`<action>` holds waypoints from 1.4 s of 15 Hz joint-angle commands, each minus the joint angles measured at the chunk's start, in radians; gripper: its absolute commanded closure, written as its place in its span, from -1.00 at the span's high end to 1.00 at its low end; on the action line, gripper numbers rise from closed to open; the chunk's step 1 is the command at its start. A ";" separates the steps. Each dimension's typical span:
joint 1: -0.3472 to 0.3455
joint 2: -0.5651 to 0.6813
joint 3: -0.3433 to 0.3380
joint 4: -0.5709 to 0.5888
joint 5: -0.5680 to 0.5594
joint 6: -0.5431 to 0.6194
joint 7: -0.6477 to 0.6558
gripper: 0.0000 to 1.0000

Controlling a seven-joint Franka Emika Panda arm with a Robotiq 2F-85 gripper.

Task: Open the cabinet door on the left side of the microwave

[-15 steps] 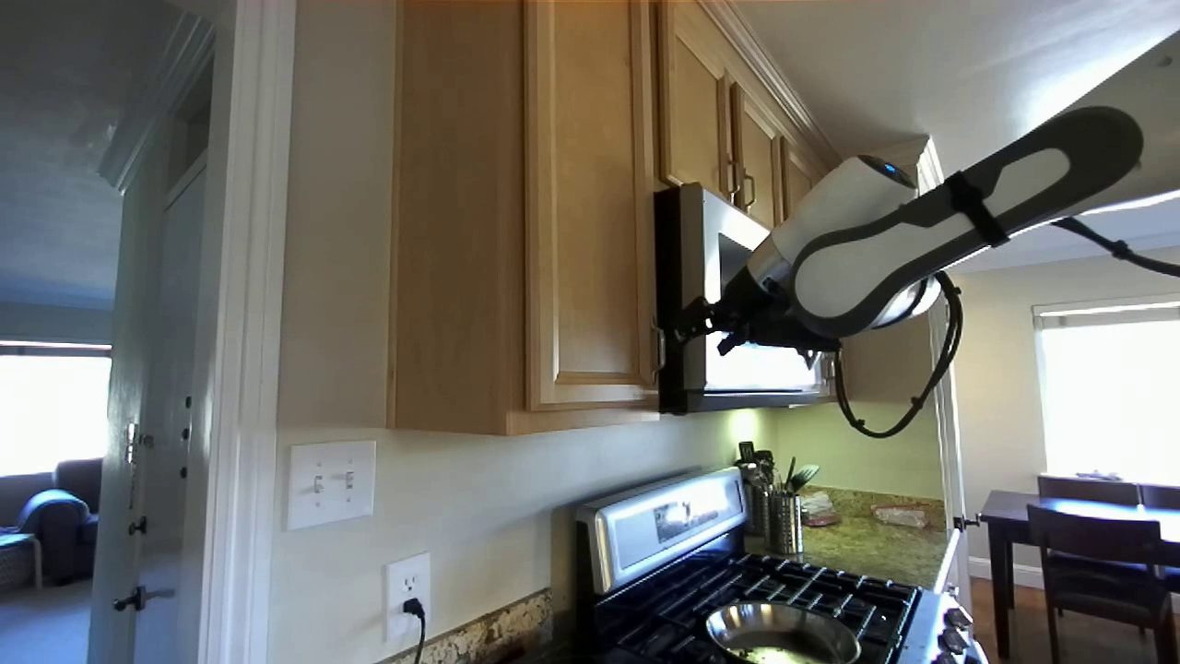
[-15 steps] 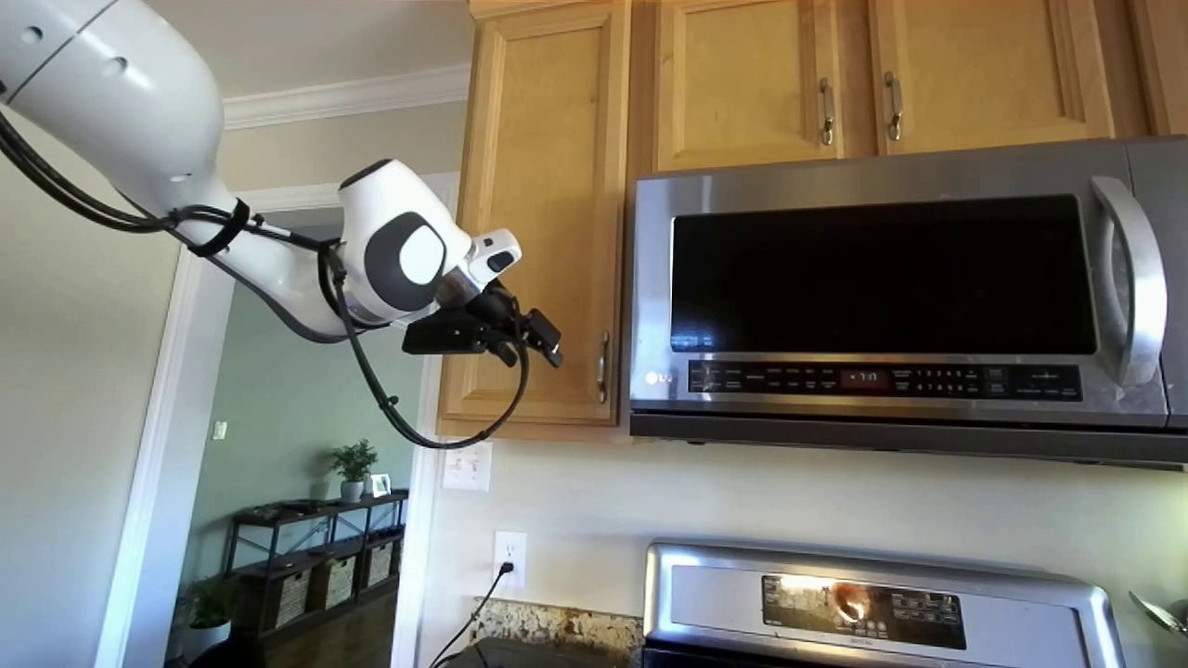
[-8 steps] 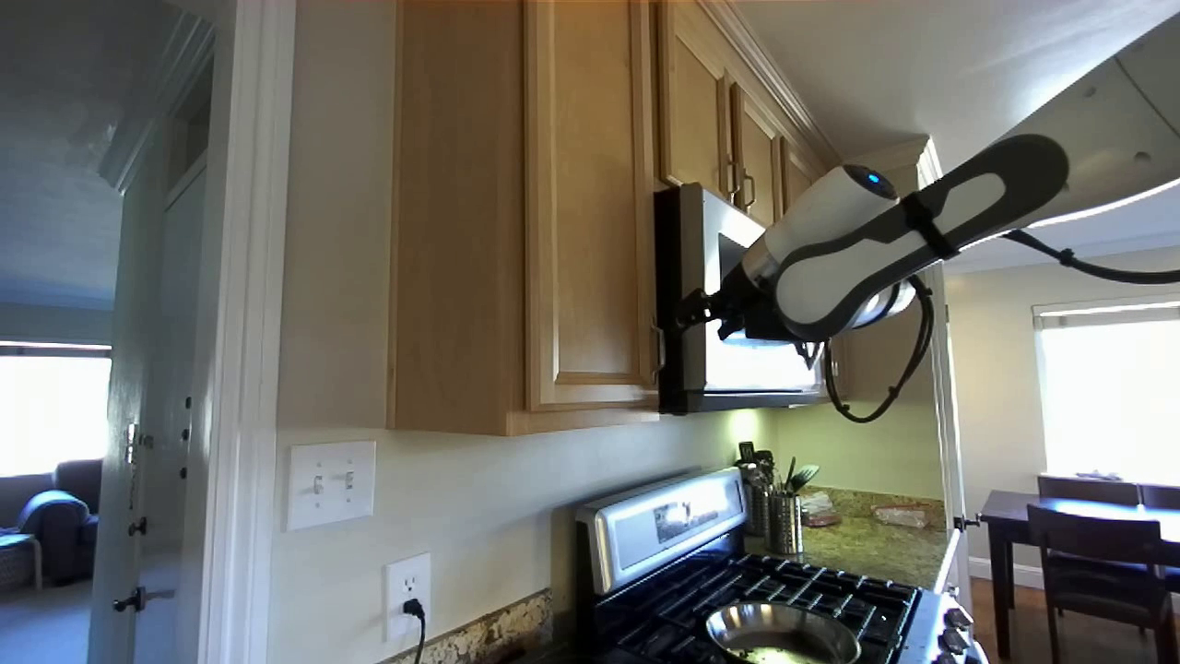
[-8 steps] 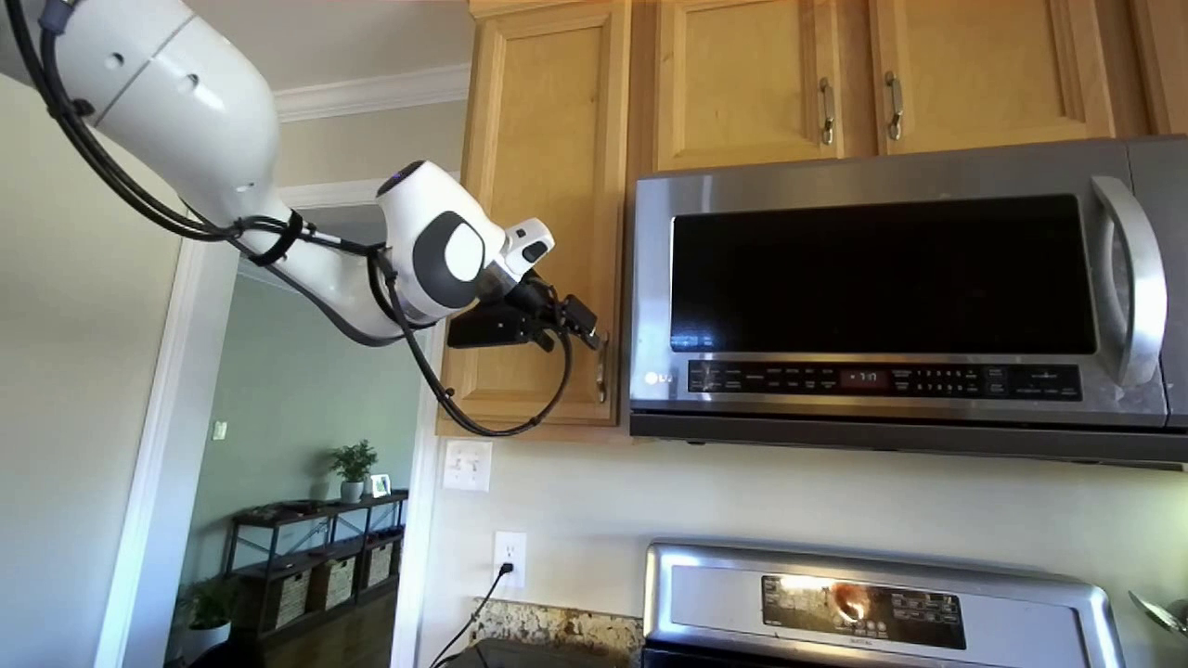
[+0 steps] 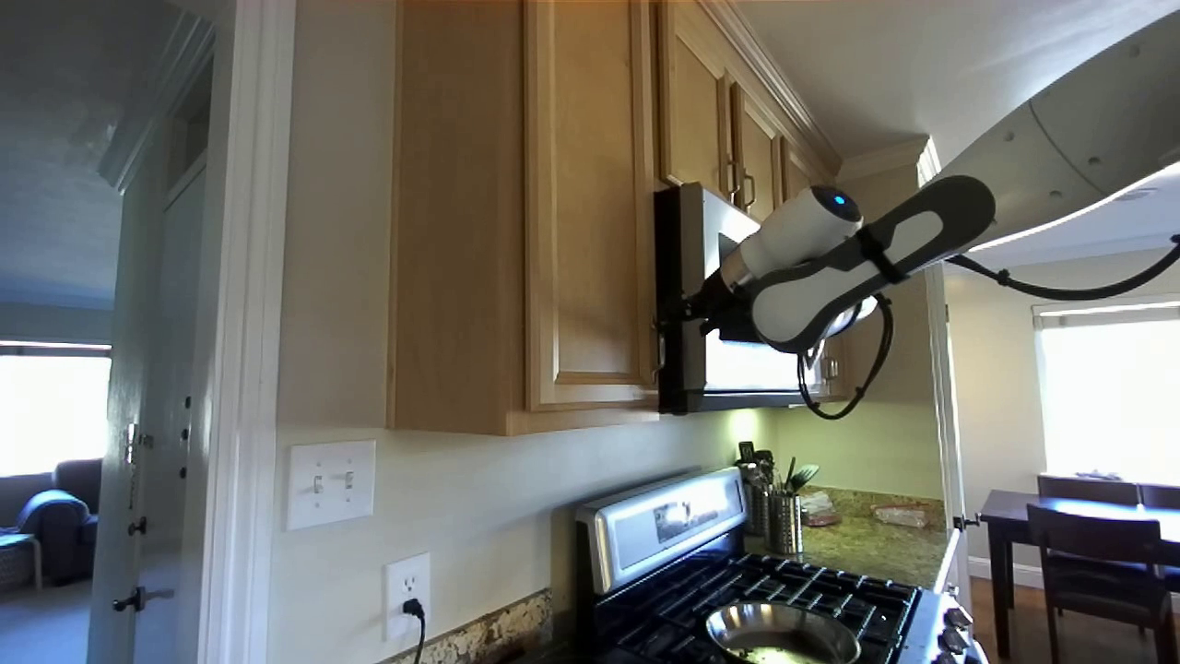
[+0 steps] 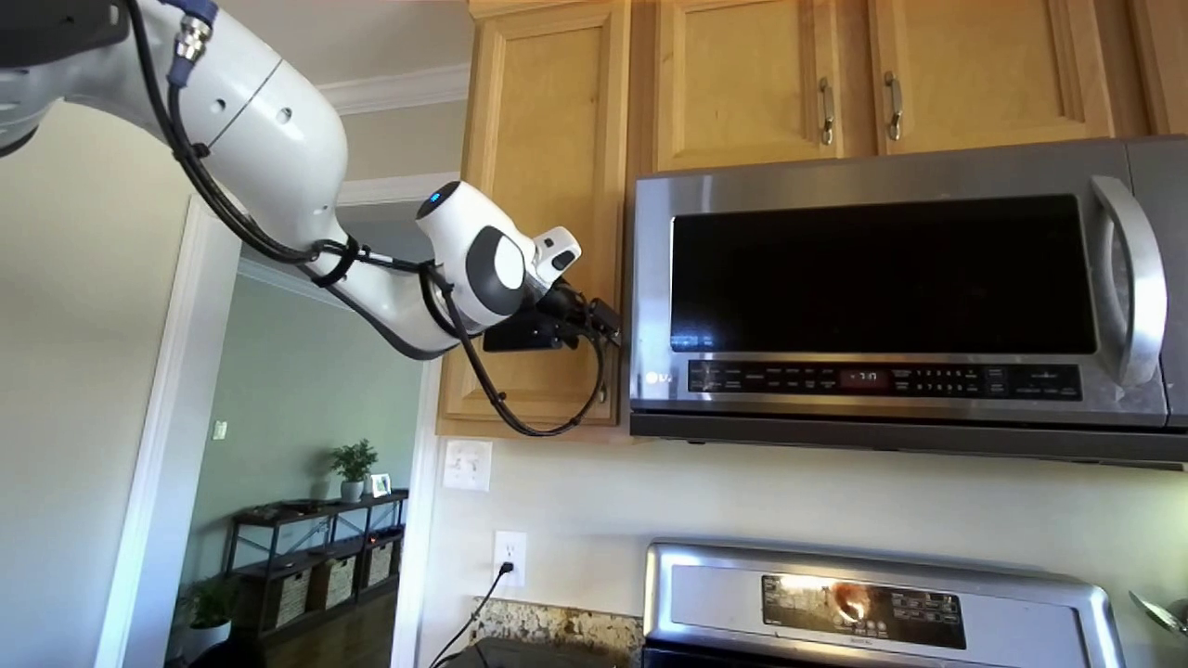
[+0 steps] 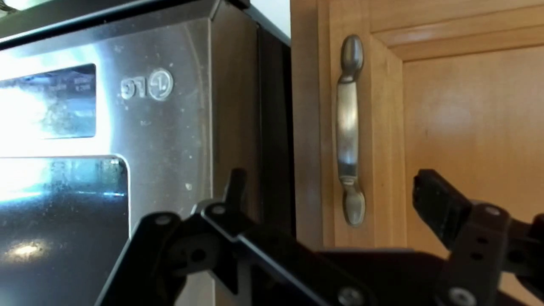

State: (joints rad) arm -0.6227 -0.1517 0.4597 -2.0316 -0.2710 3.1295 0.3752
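Just left of the microwave [image 6: 882,278] in an exterior view, the cabinet door [image 6: 548,139], tall, honey-coloured, closed flush. Low on the door, along the edge toward the microwave, a slim vertical silver handle [image 7: 348,127], rounded and bulbous at both ends in the wrist view. In the same view, the pincer [image 7: 329,182], spread wide, with dark fingers [image 7: 442,208] well apart: one in front of the microwave's side, one in front of the door's panel, the handle between as seen there. In both exterior views, the pincer near the upper end of the handle. Cannot tell about contact with handle, door or microwave. From the upper left in an exterior view, a white arm [image 6: 278,158], bent down and then on toward the door, with a black cable [image 6: 538,431] looping below the pincer. Above the microwave, two shorter wooden doors [image 6: 747,83], both closed, each with a silver pull [image 6: 826,111]. Below the microwave, a gas stove [image 5: 774,574], with a shiny metal pan [image 5: 784,620] on top. On the wall [image 5: 498,516] below the cabinet door, a white switch plate [image 5: 332,484] and, lower, an outlet [image 5: 407,595] with a black plug [image 5: 414,607]. Well apart, in an exterior view, a dark table [image 5: 1009,507] with chairs [image 5: 1097,527].
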 commanded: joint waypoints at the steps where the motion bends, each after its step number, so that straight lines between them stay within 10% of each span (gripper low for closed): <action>1: -0.093 0.043 0.077 0.063 -0.097 0.013 0.098 1.00; 4: -0.146 0.076 0.135 0.099 -0.180 0.001 0.176 0.97; 5: -0.158 0.085 0.150 0.106 -0.207 -0.003 0.202 0.61; 17: -0.141 0.118 0.142 0.119 -0.219 0.005 0.208 -0.88; 21: -0.125 0.107 0.145 0.085 -0.196 0.021 0.153 -0.84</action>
State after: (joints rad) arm -0.7554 -0.0409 0.6054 -1.9233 -0.4779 3.1282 0.5493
